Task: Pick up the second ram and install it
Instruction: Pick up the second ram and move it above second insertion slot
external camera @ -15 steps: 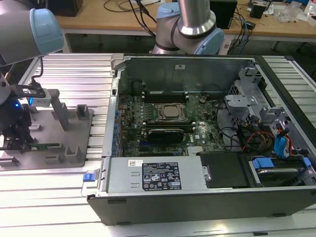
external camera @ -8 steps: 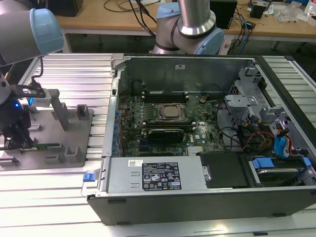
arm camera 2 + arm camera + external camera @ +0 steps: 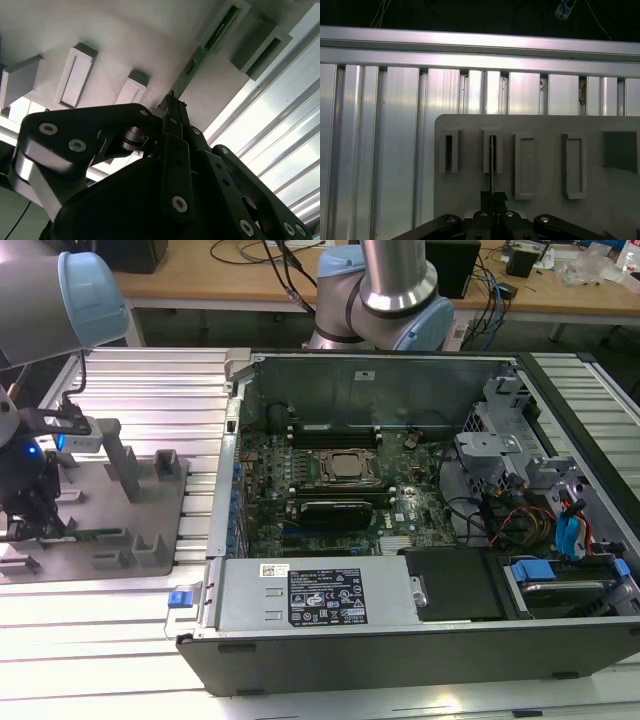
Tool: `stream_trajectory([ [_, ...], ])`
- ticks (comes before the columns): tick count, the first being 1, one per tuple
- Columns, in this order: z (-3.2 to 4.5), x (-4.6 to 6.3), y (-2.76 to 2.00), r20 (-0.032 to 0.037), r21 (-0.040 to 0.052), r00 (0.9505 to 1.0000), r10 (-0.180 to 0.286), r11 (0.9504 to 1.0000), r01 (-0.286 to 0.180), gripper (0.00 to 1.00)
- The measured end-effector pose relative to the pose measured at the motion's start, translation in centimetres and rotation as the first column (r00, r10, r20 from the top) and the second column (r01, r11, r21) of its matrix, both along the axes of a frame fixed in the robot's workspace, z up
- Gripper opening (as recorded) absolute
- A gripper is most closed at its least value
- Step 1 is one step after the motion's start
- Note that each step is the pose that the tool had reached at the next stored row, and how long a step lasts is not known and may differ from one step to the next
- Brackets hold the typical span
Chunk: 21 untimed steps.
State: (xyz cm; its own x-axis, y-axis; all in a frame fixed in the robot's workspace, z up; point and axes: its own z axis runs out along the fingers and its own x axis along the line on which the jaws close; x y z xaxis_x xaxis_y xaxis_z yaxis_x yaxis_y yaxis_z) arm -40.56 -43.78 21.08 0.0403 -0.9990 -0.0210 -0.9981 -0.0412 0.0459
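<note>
Claw (image 3: 24, 528) hangs low over the grey tray (image 3: 150, 525) in the exterior view, with the green stick (image 3: 100, 533) gripped in it and reaching out on the side toward the computer case (image 3: 400, 630). In the second wrist view its fingers (image 3: 175, 125) are clenched on the stick's near end, and the rest reaches away into a slotted block (image 3: 235, 20). In the first wrist view the stick runs edge-on, straight out from the tips.

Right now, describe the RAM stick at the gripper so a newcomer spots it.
On the grey fixture plate, at the exterior view's left of the computer case, the second ram stands on edge, held by the gripper. It is thin and green among grey blocks.
</note>
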Motion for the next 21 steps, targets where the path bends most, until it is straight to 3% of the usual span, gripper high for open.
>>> stream_trajectory([
  [3, 0.00, 0.00, 0.00, 0.0000, 0.0000, 0.9998, -0.019, 0.9998, 0.019, 0.09],
  [19, 0.53, 0.00, 0.00, 0.0000, 0.0000, 0.9998, -0.020, 0.9998, 0.020, 0.09],
  [21, 0.89, 0.00, 0.00, -0.0001, -0.0004, 0.9998, -0.020, 0.9998, 0.020, 0.09],
])
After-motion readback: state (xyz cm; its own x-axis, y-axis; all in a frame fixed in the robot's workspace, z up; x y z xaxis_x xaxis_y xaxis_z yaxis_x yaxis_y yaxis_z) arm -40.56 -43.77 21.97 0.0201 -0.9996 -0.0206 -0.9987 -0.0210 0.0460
